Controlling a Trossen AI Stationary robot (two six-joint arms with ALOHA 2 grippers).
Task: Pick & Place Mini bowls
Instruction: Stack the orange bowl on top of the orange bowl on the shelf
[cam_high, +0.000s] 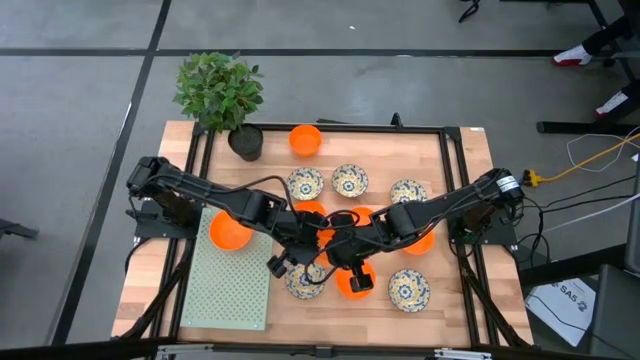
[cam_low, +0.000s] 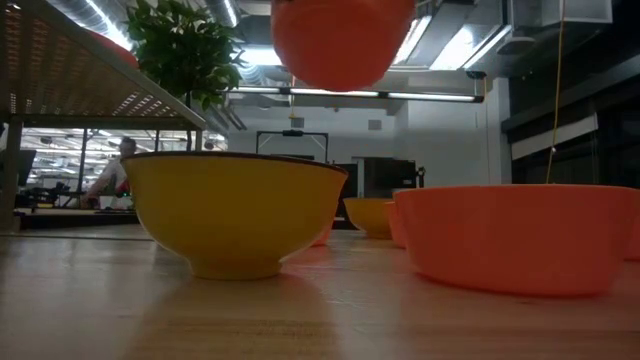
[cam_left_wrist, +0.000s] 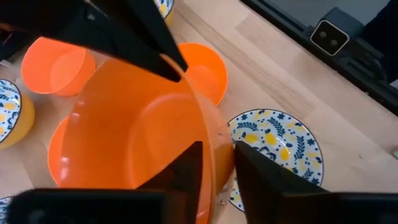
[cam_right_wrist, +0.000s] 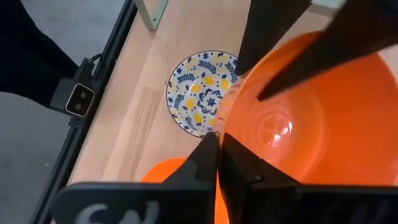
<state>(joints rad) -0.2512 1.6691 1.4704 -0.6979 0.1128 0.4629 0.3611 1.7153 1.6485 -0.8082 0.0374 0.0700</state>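
Observation:
An orange mini bowl hangs in the air above the middle of the table, between both arms. My right gripper is shut on its rim. My left gripper stands at the same side of the rim, open. One of its fingers is inside the bowl and the other outside, with a gap still showing. Below on the wood rest more mini bowls: orange ones and floral ones. My right gripper pinches the orange bowl's rim between its two fingers, one inside the bowl and one outside. The fingers come slanting down from the table's right side. The bowl is lifted clear of the table, mouth up and somewhat tilted.
A black pot with a green plant stands at the far left. A pale green perforated shelf stands at the near left with an orange bowl on it. Bowls crowd the middle of the table; a black frame rail borders it.

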